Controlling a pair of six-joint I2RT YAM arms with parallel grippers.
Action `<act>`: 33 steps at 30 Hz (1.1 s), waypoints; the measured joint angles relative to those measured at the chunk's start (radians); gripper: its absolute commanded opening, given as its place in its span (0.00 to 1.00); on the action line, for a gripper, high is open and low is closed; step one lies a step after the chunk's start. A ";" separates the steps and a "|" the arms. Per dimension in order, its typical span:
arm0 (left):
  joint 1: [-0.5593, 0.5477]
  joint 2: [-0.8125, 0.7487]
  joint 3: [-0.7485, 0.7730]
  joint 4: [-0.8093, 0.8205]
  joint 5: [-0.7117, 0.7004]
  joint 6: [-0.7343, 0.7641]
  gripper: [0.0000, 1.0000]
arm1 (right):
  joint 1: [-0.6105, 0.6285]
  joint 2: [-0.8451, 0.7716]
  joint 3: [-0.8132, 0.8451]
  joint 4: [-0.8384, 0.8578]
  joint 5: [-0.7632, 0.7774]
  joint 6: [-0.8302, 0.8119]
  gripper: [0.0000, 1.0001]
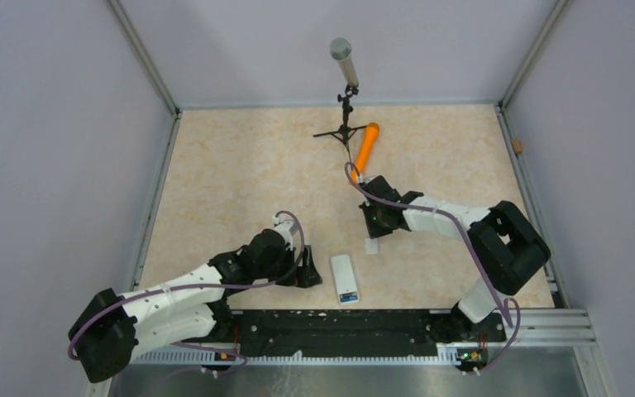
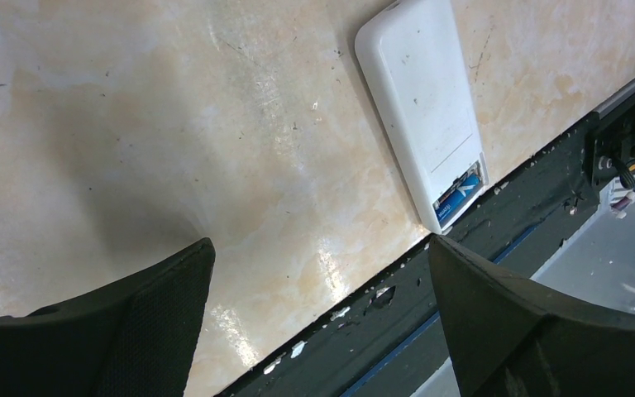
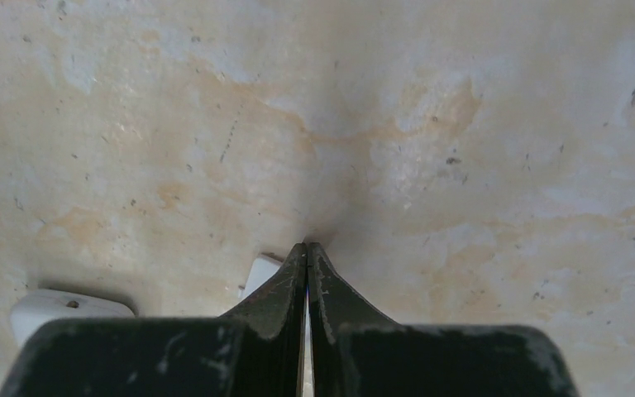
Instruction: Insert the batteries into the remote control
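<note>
The remote control (image 1: 345, 277) lies white back up near the table's front edge, also in the left wrist view (image 2: 420, 99). Its near end is uncovered, and blue-banded batteries (image 2: 460, 195) show inside the compartment. A small white cover piece (image 1: 371, 246) lies just beyond it, seen too in the right wrist view (image 3: 260, 273). My left gripper (image 2: 321, 244) stands wide open left of the remote, nothing between its fingers. My right gripper (image 3: 307, 246) is shut, empty, its tips low over the table beside the cover piece.
A grey microphone on a black tripod (image 1: 343, 62) stands at the back, with a long orange cylinder (image 1: 367, 146) lying next to it. A black rail (image 1: 339, 327) runs along the near edge. Grey walls close in three sides.
</note>
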 measured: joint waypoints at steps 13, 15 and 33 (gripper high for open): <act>0.001 0.000 -0.001 0.001 0.008 -0.007 0.99 | 0.105 -0.106 -0.103 -0.042 0.079 0.116 0.00; 0.001 0.000 -0.001 0.001 0.011 -0.007 0.99 | 0.129 -0.110 -0.104 -0.058 0.091 0.135 0.00; 0.001 0.000 -0.001 0.001 0.022 -0.010 0.99 | 0.204 -0.198 -0.173 -0.143 0.140 0.240 0.00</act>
